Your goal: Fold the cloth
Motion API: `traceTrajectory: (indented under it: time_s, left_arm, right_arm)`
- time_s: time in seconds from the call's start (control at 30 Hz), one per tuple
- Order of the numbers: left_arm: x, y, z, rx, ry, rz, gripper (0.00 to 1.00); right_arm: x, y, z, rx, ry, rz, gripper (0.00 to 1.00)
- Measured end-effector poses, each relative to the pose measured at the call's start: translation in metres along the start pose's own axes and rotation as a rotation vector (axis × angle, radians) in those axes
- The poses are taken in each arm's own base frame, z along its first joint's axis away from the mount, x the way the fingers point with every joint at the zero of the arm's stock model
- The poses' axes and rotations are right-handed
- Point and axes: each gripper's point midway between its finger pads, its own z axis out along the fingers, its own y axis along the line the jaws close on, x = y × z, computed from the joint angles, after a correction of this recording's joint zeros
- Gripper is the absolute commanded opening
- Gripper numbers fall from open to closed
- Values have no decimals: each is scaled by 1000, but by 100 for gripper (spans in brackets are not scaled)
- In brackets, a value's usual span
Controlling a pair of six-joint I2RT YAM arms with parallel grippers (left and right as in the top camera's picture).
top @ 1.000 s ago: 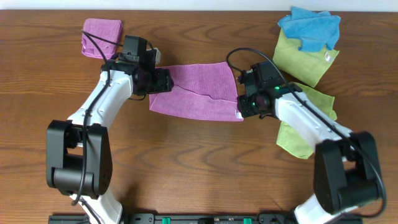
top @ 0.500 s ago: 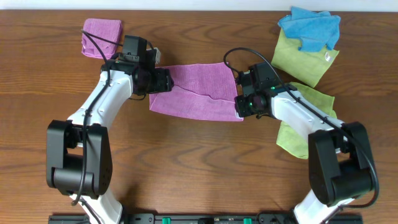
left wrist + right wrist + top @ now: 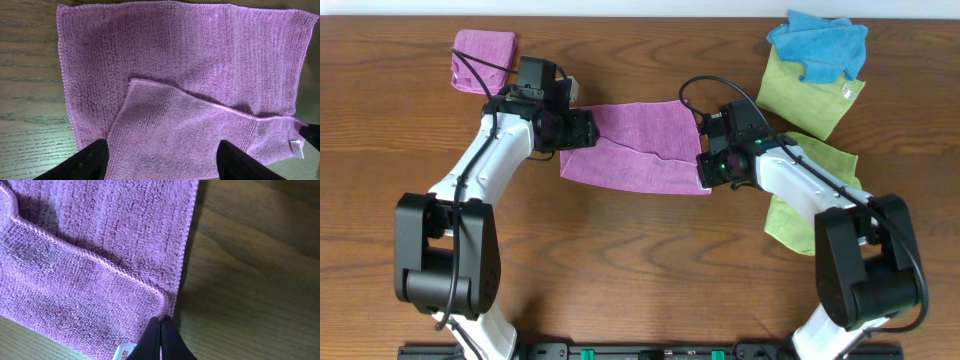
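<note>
The cloth lies flat mid-frame in overhead, its lower part folded over, on the wooden table. The left gripper is at its left edge, the right gripper at its lower right corner.

Left wrist: cloth fills the frame. Fingers are spread wide at the bottom, gripping nothing. White tag is lower right.

Right wrist: fingers are closed tight at bottom centre, pinching the corner of the upper layer.

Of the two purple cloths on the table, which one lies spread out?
The larger cloth in the middle, which lies flat with one layer turned over it. The other is a small folded pad at the far left.
</note>
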Motion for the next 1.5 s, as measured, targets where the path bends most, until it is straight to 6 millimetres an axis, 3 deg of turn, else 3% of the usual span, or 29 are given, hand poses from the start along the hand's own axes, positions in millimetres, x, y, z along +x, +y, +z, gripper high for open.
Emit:
traceTrajectory:
  time_s: [0.37,0.47,0.6,0.77,1.03,1.3,1.5]
  left_arm:
    - [-2,6,0,-33,-9,1,64]
    - [-11,7,0,-46,-47,10,64]
    - [-23,5,-1,-38,-98,1,64]
    - [-24,5,8,-23,-93,-31,60]
    - [-15,8,52,49,-30,-87,55]
    - [-22,4,55,73,-56,-82,49]
    - [-24,8,55,51,-69,-81,37]
  right_arm:
    - [17,14,-1,-79,70,15,1]
    - [21,18,-7,-98,85,19,1]
    - [7,27,-34,-121,14,1,1]
    - [-4,37,-62,-152,-52,-18,1]
    - [5,39,-63,-166,-16,-19,1]
    - [9,48,-65,-215,-4,-38,2]
    - [16,53,-66,-245,22,-51,1]
